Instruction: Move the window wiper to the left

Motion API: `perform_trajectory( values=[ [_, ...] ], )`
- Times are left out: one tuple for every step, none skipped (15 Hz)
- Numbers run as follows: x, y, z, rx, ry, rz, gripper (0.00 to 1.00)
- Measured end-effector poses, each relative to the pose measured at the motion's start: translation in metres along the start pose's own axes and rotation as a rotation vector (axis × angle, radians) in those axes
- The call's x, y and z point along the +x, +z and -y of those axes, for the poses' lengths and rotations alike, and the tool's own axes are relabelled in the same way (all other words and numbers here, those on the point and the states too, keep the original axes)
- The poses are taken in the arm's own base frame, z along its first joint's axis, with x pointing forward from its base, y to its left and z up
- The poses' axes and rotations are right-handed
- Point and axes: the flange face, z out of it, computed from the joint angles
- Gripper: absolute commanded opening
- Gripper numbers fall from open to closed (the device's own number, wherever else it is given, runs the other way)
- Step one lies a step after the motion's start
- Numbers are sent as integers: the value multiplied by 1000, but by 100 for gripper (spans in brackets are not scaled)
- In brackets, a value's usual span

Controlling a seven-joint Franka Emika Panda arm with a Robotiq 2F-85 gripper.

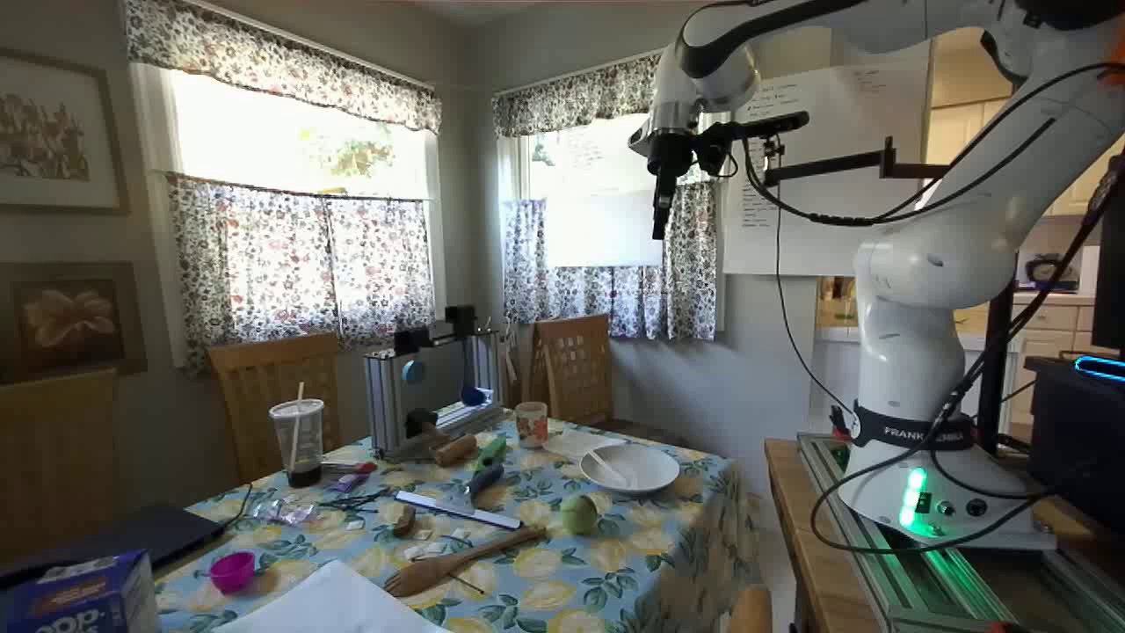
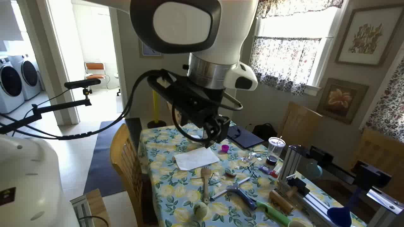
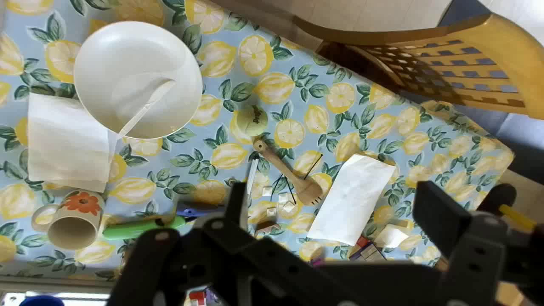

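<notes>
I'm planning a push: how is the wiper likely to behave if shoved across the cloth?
The wiper probably won't roll, since its long bar lies crosswise to the handle. Pushed at one end, it may swivel, as the bar juts out both sides. It seems stiff: the bar looks straight.

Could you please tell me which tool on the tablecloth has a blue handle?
The T-shaped window wiper; the wooden fork is brown, and the green tool shows no blue.

Lemon-print table (image 1: 637, 558) | plate (image 3: 131, 63) | mug (image 3: 76, 221) | ball (image 3: 252, 120) | wooden fork (image 3: 288, 171) | window wiper (image 2: 235, 188)
</notes>
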Motion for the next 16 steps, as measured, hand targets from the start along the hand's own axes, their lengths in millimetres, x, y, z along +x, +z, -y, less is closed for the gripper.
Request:
perform_trajectory(
  values=[
    [0, 0, 0, 0, 0, 0, 100],
    [0, 0, 0, 0, 0, 0, 100],
    [0, 0, 0, 0, 0, 0, 100],
    [0, 0, 0, 0, 0, 0, 100],
    [0, 0, 0, 0, 0, 0, 100],
    [0, 0, 0, 0, 0, 0, 100],
    [0, 0, 0, 0, 0, 0, 100],
    [0, 0, 0, -2, 0, 1, 100],
    [1, 0, 0, -6, 6, 1, 100],
    [2, 1, -2, -10, 20, -2, 100],
    [5, 3, -6, -18, 45, -13, 100],
    [12, 6, -11, -25, 81, -34, 100],
    [20, 11, -17, -34, 122, -55, 100],
    [30, 18, -24, -47, 168, -76, 100],
    [41, 26, -31, -63, 217, -97, 100],
    [53, 37, -37, -79, 265, -114, 100]
  ],
)
